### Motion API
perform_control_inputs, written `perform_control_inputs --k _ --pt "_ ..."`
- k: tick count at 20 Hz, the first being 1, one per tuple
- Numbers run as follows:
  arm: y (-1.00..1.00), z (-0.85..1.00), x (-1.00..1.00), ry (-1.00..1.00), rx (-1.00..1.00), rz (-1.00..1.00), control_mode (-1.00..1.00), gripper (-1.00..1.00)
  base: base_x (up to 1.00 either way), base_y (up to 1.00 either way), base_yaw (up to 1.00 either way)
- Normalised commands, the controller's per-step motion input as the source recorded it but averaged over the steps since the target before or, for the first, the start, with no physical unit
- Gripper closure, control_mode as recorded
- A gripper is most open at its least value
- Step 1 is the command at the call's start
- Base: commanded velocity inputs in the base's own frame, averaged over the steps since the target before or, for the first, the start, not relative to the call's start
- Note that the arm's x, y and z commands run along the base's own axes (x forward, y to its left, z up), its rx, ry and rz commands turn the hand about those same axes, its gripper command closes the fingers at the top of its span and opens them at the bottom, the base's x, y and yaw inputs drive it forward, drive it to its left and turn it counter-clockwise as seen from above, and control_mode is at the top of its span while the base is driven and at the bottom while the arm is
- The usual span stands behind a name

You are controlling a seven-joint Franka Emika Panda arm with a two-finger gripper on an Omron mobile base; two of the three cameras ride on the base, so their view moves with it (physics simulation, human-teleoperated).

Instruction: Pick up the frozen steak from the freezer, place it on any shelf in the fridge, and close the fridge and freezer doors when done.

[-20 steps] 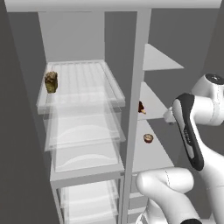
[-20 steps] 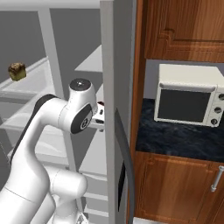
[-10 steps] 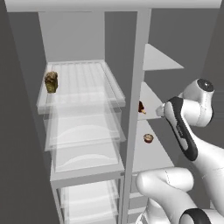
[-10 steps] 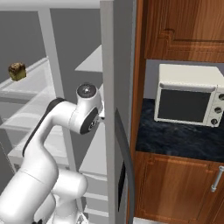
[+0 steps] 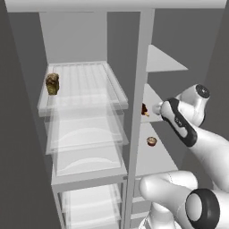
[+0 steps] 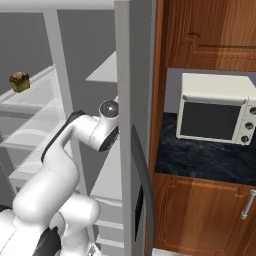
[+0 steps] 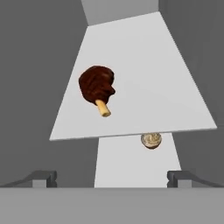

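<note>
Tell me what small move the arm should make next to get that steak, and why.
Probably ease the open gripper forward and down over the steak. The fingertips are spread wide and short of the shelf edge, and the steak with its bone lies untouched on that shelf.

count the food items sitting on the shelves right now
3. A dark steak with a bone lies on a shelf ahead of the open hand; a small round item on the shelf below; a brown item on the left compartment's top tray. More may be hidden.
</note>
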Motion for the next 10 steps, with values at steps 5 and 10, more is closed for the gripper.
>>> perform_control_inputs --k 5,10 --pt "0.03 -0.04 0.48 0.01 -0.01 0.08 -1.0 -1.0 0.0 0.0 0.0" --pt "0.17 -0.35 0.49 0.0 -0.05 0.11 -1.0 -1.0 0.0 0.0 0.0"
